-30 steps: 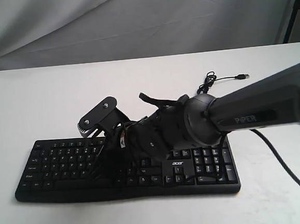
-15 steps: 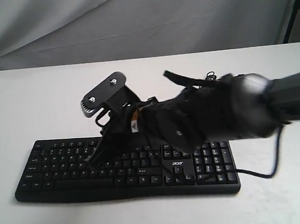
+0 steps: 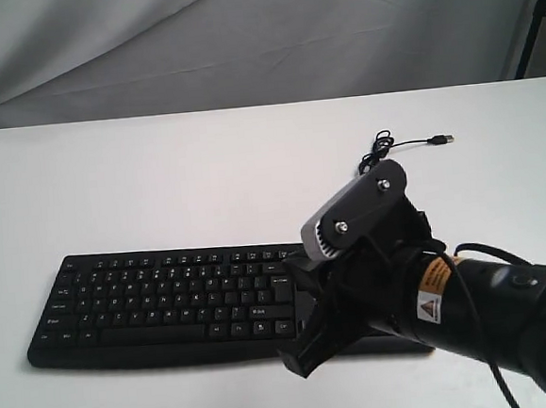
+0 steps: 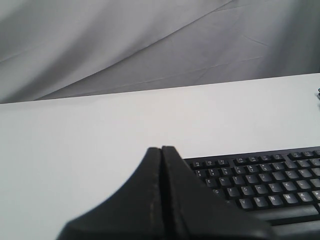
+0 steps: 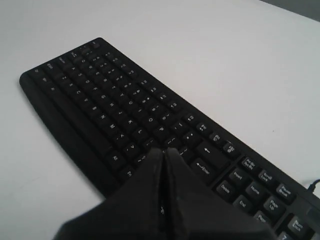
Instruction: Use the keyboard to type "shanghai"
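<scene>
The black keyboard (image 3: 167, 297) lies flat on the white table (image 3: 157, 175), and my right arm covers its right end in the exterior view. My right gripper (image 3: 300, 360) is shut with nothing in it. It is raised off the keys near the keyboard's front right. In the right wrist view its closed tip (image 5: 164, 150) points over the keys beside Enter on the keyboard (image 5: 100, 100). My left gripper (image 4: 161, 148) is shut and empty, held off the left end of the keyboard (image 4: 265, 185). It does not show in the exterior view.
The keyboard's thin black cable (image 3: 382, 148) curls on the table behind it and ends in a loose USB plug (image 3: 446, 139). A grey cloth backdrop (image 3: 260, 35) hangs behind the table's far edge.
My right arm has lifted off the middle of the keyboard and swung right and toward the front. The letter keys it covered are now in view.
</scene>
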`<state>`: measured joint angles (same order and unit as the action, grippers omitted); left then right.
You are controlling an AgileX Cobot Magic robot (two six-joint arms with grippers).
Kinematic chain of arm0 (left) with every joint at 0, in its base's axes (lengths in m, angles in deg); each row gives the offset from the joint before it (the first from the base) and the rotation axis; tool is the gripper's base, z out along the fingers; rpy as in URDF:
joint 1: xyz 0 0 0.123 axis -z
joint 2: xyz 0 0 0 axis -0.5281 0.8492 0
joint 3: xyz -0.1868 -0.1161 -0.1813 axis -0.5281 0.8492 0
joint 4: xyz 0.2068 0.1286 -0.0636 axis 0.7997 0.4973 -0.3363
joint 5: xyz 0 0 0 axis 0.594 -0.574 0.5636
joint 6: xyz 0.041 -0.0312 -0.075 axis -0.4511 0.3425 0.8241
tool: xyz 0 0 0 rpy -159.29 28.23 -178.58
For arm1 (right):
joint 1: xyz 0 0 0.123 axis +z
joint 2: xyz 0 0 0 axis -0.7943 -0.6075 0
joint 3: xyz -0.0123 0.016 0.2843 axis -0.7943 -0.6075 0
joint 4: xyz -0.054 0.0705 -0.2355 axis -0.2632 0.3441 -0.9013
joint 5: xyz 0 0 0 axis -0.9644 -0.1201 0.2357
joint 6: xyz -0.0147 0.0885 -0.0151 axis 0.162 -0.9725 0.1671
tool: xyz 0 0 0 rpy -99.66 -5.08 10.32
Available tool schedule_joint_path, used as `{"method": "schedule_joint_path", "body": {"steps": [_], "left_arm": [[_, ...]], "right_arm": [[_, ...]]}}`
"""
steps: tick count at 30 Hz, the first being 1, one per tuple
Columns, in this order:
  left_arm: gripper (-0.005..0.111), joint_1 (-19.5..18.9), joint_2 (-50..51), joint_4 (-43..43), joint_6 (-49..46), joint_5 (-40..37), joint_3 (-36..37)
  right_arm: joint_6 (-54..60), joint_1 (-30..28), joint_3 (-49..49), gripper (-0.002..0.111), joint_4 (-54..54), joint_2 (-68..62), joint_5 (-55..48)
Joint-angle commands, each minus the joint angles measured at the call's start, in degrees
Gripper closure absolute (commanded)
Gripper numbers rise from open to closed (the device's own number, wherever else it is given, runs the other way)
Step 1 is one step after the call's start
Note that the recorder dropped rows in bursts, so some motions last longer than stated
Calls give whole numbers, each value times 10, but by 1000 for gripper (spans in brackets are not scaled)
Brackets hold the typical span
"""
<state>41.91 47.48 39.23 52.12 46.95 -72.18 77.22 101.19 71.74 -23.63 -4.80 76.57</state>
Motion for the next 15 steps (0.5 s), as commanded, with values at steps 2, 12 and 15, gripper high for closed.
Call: {"method": "schedule_joint_path", "body": {"steps": [2, 12, 15], "left_arm": [[107, 3, -2, 3, 2, 3, 2], [107, 3, -2, 3, 2, 3, 2], [107, 3, -2, 3, 2, 3, 2]], "right_arm": [[2, 2, -8, 108, 7, 7, -2], [2, 9, -8, 108, 1, 10, -12], [2, 15, -21, 108, 5, 57, -32]]}}
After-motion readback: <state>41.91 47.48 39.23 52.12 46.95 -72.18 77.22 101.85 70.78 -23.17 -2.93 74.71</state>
